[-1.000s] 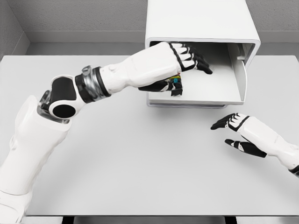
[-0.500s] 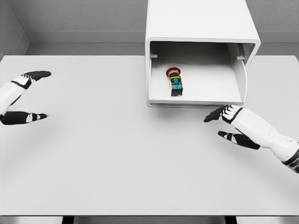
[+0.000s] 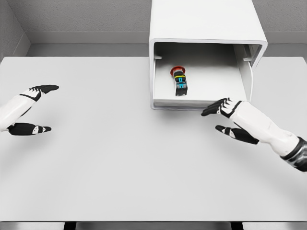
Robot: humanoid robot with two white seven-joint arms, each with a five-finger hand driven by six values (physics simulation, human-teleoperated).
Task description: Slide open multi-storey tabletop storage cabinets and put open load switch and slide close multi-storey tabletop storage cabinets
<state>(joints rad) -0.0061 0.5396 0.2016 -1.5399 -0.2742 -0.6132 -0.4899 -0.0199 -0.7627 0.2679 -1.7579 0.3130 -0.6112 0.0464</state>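
A white storage cabinet [image 3: 206, 21] stands at the back of the table with its drawer [image 3: 201, 101] slid out toward me. The load switch [image 3: 180, 83], black with a red button and coloured bands, lies inside the drawer left of its middle. My right hand [image 3: 218, 117] pushes against the drawer's front edge, fingers spread, holding nothing. My left hand [image 3: 41, 108] is far out at the left edge of the table, fingers spread and empty.
The grey table [image 3: 120, 163] stretches wide in front of the cabinet. A grey wall runs behind the table's far edge.
The left hand let go of the switch inside the drawer and withdrew to the far left. The right hand moved up and left toward the drawer front.
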